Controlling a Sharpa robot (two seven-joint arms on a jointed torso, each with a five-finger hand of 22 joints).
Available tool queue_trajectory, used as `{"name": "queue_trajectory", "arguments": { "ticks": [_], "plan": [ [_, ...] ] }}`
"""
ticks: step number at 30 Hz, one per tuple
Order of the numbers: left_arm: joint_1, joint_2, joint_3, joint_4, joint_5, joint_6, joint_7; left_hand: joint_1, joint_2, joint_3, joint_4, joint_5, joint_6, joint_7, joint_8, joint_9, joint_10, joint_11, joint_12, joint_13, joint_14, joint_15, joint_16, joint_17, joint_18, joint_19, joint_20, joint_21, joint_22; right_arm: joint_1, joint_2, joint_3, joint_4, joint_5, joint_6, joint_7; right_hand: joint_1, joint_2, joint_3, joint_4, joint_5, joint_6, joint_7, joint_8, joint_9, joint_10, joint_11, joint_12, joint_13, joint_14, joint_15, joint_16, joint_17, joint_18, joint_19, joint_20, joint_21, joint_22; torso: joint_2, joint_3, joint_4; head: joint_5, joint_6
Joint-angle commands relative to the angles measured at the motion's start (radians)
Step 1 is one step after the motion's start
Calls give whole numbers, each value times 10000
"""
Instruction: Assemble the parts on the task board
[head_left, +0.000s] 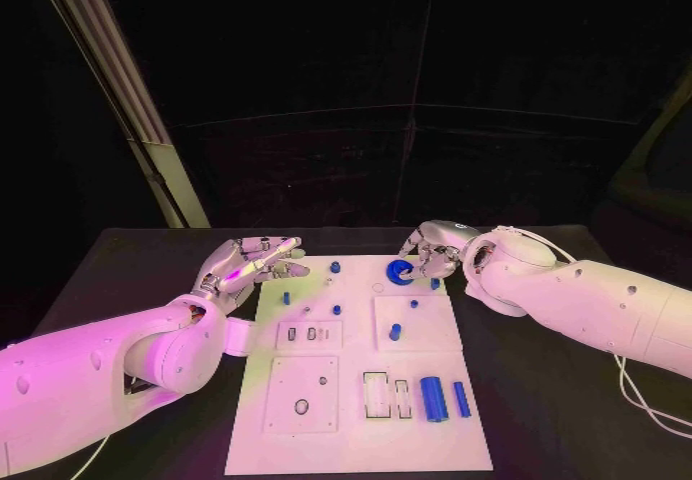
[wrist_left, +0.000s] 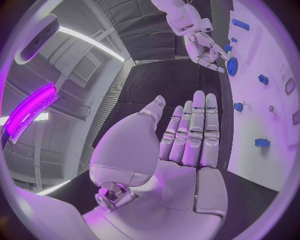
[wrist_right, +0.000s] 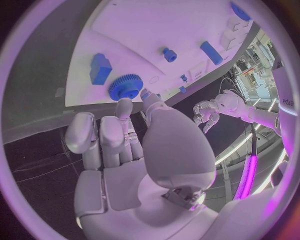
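Note:
The white task board (head_left: 361, 440) lies between my arms, with small blue parts standing at its far end, such as a peg (head_left: 335, 267) and a block (head_left: 394, 331). Two blue cylinders (head_left: 433, 398) lie near its front right. My right hand (head_left: 433, 252) is at the board's far right corner, its thumb and a fingertip (wrist_right: 124, 105) reaching for the rim of a blue gear (head_left: 401, 268) on the board; the gear (wrist_right: 126, 86) is toothed with a centre hole. My left hand (head_left: 253, 262) hovers by the board's far left corner, fingers (wrist_left: 194, 130) straight, holding nothing.
Raised white sub-plates (head_left: 303, 393) with slots sit on the board's left half. A pale metal post (head_left: 144, 130) slants up behind the table's back left. A thin cable (head_left: 635, 395) hangs beside my right arm. Black tabletop (head_left: 555, 420) flanks the board.

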Motion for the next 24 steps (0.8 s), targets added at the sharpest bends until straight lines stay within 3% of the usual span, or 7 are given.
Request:
{"name": "queue_trajectory", "arguments": {
  "ticks": [1, 15, 20, 24],
  "plan": [
    [15, 15, 5, 9, -51, 149, 35, -15, 60, 20, -66, -40, -59, 24, -37, -8, -93, -2, -59, -15, -16, 59, -69, 11, 58, 59, -14, -47, -11, 20, 46, 6, -63, 85, 542, -287, 141, 18, -62, 66, 59, -72, 4, 52, -13, -56, 35, 150, 162, 23, 67, 60, -6, -136, 57, 3, 57, 25, 7, -17, 28, -18, 12],
    [14, 30, 5, -17, -51, 158, 28, -15, 60, 20, -66, -40, -59, 24, -37, -8, -93, -2, -59, -15, -16, 59, -69, 11, 58, 59, -14, -47, -11, 20, 259, 6, -257, -141, 821, -355, 402, 114, -152, 236, 176, -17, -10, 190, 10, 255, 27, 1258, 1327, 39, 67, 160, 77, -170, 124, 15, 173, 241, 7, -21, 13, -8, -56],
    [13, 30, 4, -25, -51, 160, 23, -15, 60, 20, -66, -40, -59, 24, -37, -8, -93, -2, -59, -15, -16, 59, -69, 11, 58, 59, -14, -47, -11, 19, 286, 6, -277, -208, 812, -411, 519, 251, -123, 263, 245, 87, -30, 291, 28, 407, 11, 1748, 1835, 41, 57, 200, 97, -188, 166, 9, 237, 356, 3, -24, 20, -10, -73],
    [13, 29, 4, -30, -51, 162, 19, -15, 60, 20, -66, -40, -59, 24, -37, -8, -93, -2, -59, -15, -16, 59, -69, 11, 58, 59, -14, -47, -11, 19, 293, 6, -258, -338, 686, -411, 812, 478, 38, 127, 246, 501, -94, 539, 95, 733, -50, 2584, 2702, 50, 11, 259, 150, -227, 270, -25, 351, 590, 7, -21, 18, -6, -80]
  ]
}}
